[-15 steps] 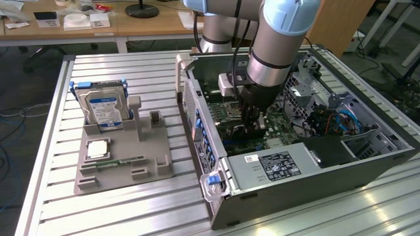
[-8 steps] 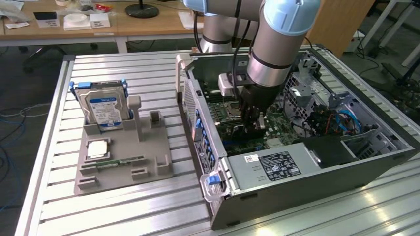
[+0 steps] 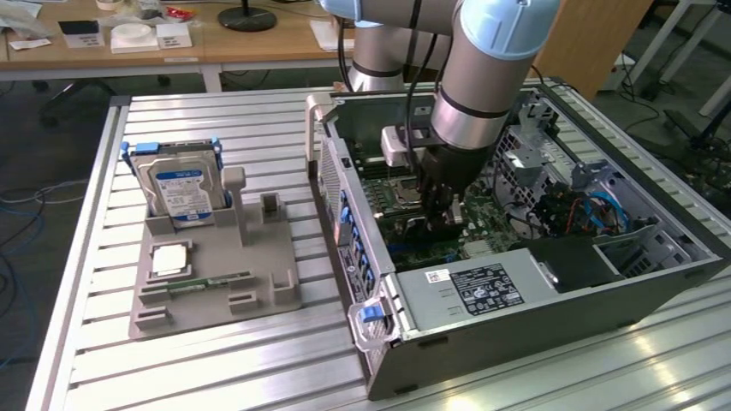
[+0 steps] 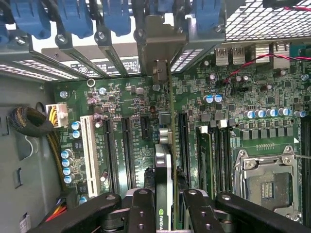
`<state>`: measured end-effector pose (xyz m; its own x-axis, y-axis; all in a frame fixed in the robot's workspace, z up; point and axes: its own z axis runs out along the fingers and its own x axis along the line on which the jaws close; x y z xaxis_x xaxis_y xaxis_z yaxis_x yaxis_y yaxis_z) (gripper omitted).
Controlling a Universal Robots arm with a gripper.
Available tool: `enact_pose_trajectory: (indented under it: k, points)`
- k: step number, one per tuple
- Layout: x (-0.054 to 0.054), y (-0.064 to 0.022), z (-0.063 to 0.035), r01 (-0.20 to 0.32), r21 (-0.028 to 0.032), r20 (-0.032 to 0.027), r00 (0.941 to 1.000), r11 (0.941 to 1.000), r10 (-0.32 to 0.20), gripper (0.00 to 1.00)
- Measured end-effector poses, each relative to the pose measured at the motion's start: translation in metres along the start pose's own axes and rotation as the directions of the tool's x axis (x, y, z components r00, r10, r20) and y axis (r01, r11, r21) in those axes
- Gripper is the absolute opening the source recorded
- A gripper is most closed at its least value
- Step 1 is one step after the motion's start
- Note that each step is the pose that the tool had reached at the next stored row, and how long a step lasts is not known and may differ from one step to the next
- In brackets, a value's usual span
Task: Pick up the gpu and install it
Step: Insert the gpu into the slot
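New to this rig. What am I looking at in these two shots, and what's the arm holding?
A robot arm with a pincer reaches into an open computer case lying on a slatted metal table. One picture is from a camera off the arm, the other from its wrist, looking down at the motherboard. The pincer is closed on the gpu, held edge-on over the motherboard's slots. Beside the case, a grey holder carries a hard drive and a memory stick.

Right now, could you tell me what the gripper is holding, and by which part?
The gripper holds the gpu edge-on by its upper edge, inside the computer case.
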<state>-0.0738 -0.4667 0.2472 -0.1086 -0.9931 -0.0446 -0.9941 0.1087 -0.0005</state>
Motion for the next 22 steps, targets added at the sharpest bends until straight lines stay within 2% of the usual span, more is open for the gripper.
enact_pose_trajectory:
  k: [1, 4, 6, 11, 22]
  points:
    - [0.0, -0.0001, -0.0001, 0.0, 0.0002, -0.0022, 1.0, 1.0, 0.0, 0.27]
    - [0.0, -0.0001, -0.0001, 0.0, 0.0013, -0.0137, 0.9999, 1.0, 0.0, 0.27]
    - [0.0, -0.0001, -0.0001, 0.0, 0.0013, -0.0142, 0.9999, 1.0, 0.0, 0.27]
    - [-0.0001, -0.0001, 0.0, 0.008, 0.0008, -0.0106, 0.9999, 1.0, -0.008, 0.27]
    - [-0.0003, -0.0012, 0.0, 0.021, 0.0001, -0.0107, 0.9997, 0.9998, -0.021, 0.27]
